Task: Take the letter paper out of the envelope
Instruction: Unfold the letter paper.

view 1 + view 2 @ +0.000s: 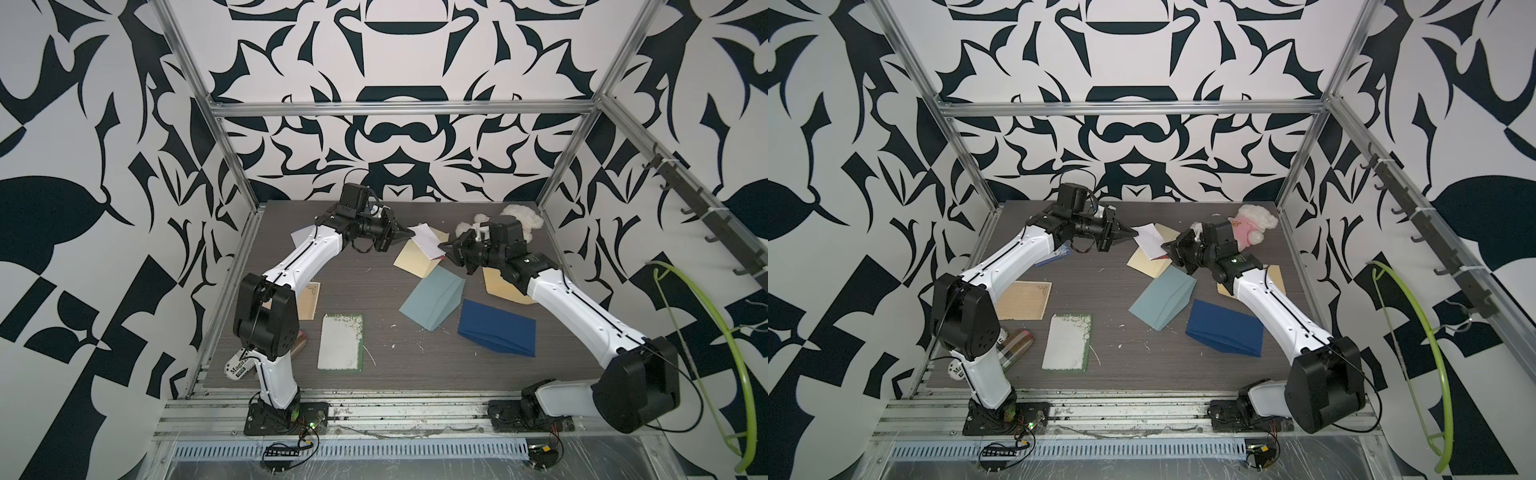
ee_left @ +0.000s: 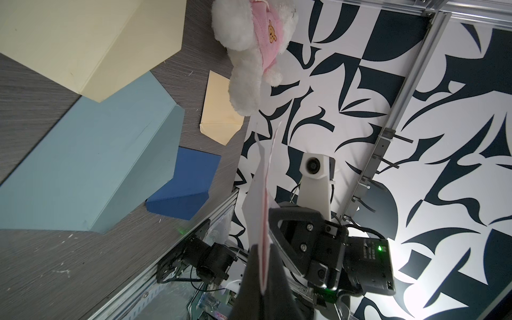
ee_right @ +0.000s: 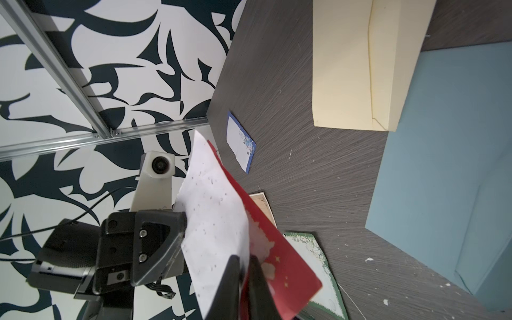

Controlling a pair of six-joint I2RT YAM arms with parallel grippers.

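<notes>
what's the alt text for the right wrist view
The right gripper pinches a white paper and a red sheet above a table; the left gripper grips the paper's other edge. A cream envelope and a light blue envelope lie on the table.

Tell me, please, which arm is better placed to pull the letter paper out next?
Right, probably. The right gripper is shut at the end where the red letter paper sticks out of the white envelope; the left gripper pinches the opposite end, anchoring it.
</notes>
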